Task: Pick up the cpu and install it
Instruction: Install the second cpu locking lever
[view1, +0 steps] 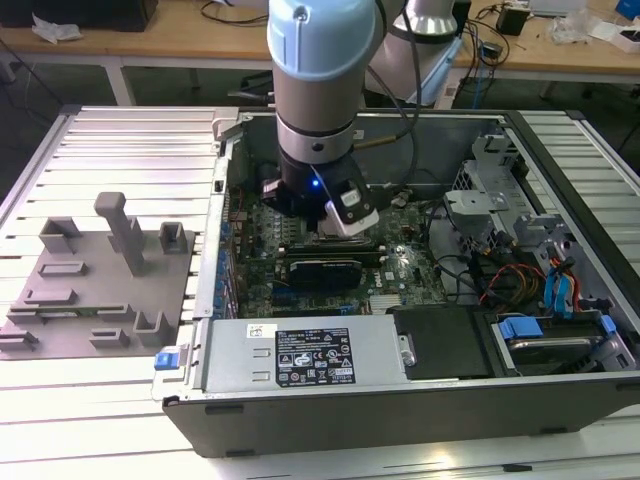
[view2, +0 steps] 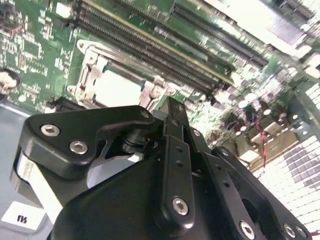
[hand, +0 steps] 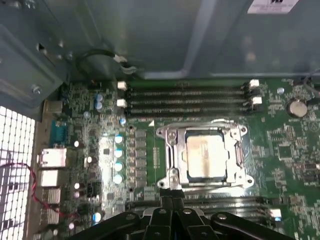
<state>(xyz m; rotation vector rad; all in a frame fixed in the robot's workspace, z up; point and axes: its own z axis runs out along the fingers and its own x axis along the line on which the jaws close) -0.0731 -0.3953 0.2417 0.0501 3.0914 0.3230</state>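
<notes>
Inside the metal socket frame on the green motherboard lies the cpu: silvery square top plate, flat and level w/ the frame, seated rather than carried. The second wrist view shows the same chip as a pale square within its frame, just beyond the black finger linkages. Memory slots run alongside the socket, betw. it and the case wall; a second set lies on the socket's other side, toward the gripper.

Gripper: fingers drawn together to a narrow tip w/ nothing between them; tip sits just beside the socket edge, apart from the chip. In the exterior view the arm reaches straight down into the open computer case, w/ the gripper low over the board's middle. Grey fixture blocks stand on the slatted table, outside the case, toward the exterior view's left.

Step in hand (judgement): placement looks done; chip released into socket. The socket's lever position can't be told.
</notes>
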